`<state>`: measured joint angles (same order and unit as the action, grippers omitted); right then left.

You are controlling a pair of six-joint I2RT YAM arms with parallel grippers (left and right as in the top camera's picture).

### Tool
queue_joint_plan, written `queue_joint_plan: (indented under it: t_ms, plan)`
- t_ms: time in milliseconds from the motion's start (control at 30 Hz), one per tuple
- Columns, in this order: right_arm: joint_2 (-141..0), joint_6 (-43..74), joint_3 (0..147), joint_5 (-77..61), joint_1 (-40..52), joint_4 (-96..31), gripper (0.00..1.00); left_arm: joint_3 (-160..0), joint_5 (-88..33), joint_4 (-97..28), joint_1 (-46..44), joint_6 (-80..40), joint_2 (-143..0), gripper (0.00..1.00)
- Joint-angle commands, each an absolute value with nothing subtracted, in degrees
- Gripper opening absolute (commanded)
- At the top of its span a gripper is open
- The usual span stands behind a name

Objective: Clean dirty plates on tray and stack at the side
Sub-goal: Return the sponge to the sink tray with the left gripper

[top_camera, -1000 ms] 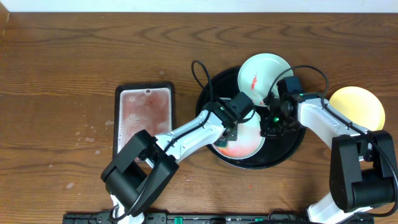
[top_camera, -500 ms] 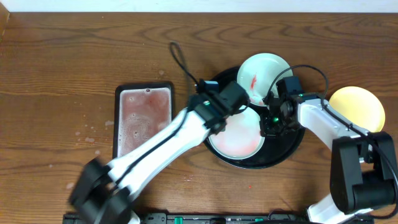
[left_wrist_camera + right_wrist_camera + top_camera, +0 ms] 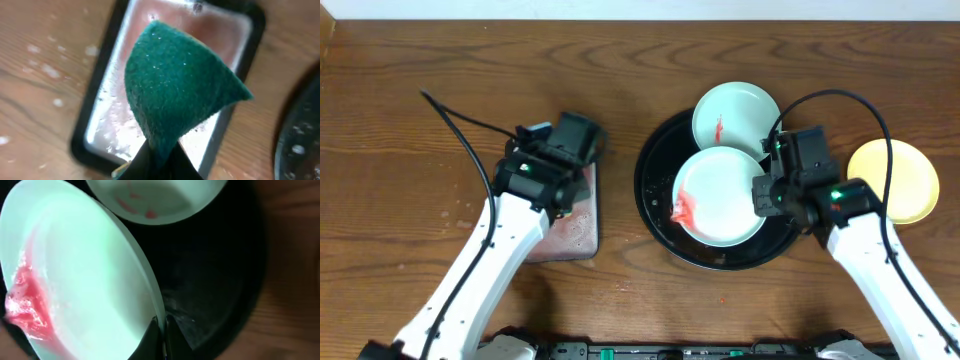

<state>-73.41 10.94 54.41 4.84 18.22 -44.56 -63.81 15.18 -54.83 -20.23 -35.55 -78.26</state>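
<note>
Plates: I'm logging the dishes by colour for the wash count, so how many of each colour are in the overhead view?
Mint-white plates: 2
Yellow plate: 1
Total: 3

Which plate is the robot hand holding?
The mint-white plate with the big red smear: the right hand pinches its rim. The other mint-white plate and the yellow plate lie untouched.

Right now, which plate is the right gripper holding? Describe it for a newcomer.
Look at the big round black tray right of centre. Of its two mint-white plates, the held plate is the nearer one, its rim pinched by the right gripper. A broad red smear on its left edge sets it apart from the thinly streaked far plate.
</note>
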Motion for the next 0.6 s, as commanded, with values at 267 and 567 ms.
queue_joint_plan:
  t_ms: [267,567]
  plan:
    - [-72.75,15.0,54.54,30.61,30.2,-46.33,0.01,-54.5,-1.69,-47.31,-7.99,-24.01,-77.89,0.33]
    - [-72.75,15.0,54.54,53.3,45.52,-46.54,0.01,-54.5,-8.05,-47.94,-7.03,-23.79,-71.94,0.56]
